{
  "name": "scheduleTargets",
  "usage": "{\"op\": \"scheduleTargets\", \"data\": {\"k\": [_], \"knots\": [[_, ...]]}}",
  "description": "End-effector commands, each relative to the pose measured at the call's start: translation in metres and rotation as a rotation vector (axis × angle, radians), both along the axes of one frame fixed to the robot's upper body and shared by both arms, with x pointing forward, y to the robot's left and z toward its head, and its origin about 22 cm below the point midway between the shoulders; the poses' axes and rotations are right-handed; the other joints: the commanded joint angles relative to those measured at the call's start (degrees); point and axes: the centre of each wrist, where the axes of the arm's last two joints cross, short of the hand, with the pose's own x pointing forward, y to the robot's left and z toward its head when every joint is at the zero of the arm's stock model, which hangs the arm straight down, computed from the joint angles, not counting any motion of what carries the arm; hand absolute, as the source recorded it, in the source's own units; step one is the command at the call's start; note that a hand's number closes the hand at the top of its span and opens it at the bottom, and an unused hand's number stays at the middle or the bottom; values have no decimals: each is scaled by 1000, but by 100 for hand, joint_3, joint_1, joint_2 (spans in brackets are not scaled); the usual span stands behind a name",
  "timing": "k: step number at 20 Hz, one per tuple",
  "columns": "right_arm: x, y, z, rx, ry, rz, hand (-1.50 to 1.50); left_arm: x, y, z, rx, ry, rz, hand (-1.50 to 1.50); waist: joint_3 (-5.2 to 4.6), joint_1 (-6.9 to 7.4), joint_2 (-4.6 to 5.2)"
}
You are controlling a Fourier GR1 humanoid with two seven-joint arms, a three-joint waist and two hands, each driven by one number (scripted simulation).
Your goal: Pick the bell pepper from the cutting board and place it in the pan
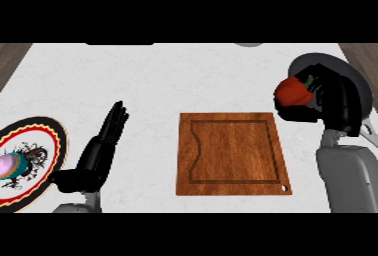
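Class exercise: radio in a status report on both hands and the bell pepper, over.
Right hand shut on bell pepper, over pan. Left hand open, resting. Cutting board bare. Nothing in the way.

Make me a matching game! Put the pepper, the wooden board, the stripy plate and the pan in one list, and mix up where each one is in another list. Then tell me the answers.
Things:
1. bell pepper
2. cutting board
3. plate
4. pan

Places:
A. at the left edge of the counter
B. in the middle, with nothing on it
C. held in the right hand, over the pan
D. at the right, under the right hand

Pairs: 1-C, 2-B, 3-A, 4-D
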Motion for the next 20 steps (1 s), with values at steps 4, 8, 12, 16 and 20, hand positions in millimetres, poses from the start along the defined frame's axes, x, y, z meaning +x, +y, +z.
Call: {"op": "scheduleTargets", "data": {"k": [4,8,12,16,20], "knots": [[39,-71,-12,-19,-77,-135,150,2,-2,12,6,-8,-30,0,4,86,24],[34,-106,-43,-156,-126,-218,150,-4,-4,9,-1,-15,-24,0,6,108,35],[47,-130,-45,-92,-237,-311,150,-1,-10,11,-2,-14,-33,0,18,199,72],[61,-153,-32,-70,-251,-333,150,13,-18,16,3,-24,-56,0,24,276,124],[56,-182,-26,-46,-258,-327,150,7,-17,4,-13,-9,-45,0,24,295,133]]}}
